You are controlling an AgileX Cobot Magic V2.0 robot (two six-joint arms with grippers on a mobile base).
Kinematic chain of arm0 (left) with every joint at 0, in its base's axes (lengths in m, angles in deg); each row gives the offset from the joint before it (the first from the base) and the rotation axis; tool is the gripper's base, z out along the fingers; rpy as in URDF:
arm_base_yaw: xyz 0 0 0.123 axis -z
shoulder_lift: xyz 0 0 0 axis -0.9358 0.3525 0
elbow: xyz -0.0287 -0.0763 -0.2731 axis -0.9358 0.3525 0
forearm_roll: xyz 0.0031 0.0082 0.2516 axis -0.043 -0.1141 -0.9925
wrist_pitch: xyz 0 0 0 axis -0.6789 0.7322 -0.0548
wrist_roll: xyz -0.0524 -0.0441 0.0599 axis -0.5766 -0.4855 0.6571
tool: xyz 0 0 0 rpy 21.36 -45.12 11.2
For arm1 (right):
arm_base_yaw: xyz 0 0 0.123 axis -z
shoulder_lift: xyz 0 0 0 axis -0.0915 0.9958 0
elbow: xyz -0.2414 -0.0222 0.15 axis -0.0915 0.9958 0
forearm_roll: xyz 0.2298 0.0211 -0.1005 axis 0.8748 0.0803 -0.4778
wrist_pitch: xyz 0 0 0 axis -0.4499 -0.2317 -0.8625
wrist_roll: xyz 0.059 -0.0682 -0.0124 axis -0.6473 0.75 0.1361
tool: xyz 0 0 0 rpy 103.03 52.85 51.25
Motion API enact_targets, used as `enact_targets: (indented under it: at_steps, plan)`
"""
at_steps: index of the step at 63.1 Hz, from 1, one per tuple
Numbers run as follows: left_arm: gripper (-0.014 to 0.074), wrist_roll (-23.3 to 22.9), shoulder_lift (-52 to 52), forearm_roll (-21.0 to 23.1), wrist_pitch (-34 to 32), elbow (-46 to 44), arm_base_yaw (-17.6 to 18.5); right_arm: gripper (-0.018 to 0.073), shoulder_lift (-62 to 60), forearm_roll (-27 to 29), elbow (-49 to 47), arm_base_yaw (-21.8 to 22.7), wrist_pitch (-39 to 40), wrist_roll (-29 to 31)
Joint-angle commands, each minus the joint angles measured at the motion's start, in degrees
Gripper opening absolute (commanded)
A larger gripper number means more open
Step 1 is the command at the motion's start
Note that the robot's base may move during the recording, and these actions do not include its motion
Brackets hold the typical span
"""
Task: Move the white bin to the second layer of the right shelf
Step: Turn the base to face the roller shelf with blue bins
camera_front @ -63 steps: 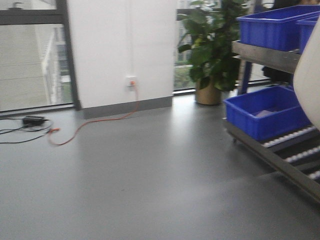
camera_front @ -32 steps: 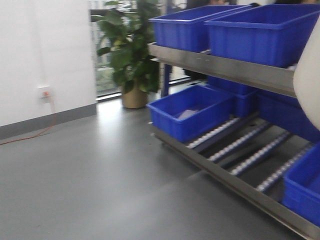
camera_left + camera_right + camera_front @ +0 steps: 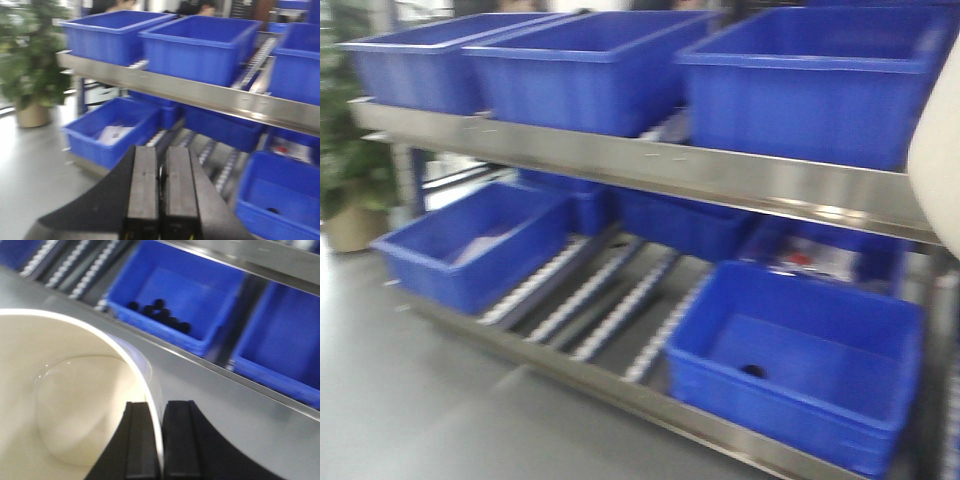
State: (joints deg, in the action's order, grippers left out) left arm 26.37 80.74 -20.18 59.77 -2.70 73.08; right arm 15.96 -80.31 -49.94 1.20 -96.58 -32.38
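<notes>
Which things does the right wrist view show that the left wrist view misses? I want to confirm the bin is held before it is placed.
Only the right wrist view shows the white bin, its rim pinched between the right gripper fingers, and a blue crate holding small black objects. Only the left wrist view shows the left gripper shut on nothing, the potted plant, and the upper shelf's steel front bar with blue crates above it. Both show roller rails and blue crates on the rack.

Grey floor (image 3: 410, 400), blurred potted plant (image 3: 30, 65) at left.
</notes>
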Motion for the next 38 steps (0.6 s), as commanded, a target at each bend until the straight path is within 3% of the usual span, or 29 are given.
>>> enact_targets:
  at_steps: [1,38]
  plan:
    - [0.0085,-0.30,-0.90,0.05,-5.00,1.61,0.27,0.0053,-0.12,-0.23,-1.71,0.36,4.80,0.15]
    - [0.0085,-0.30,-0.90,0.05,-5.00,1.61,0.27,0.0053,-0.12,-0.23,-1.71,0.36,4.80,0.15]
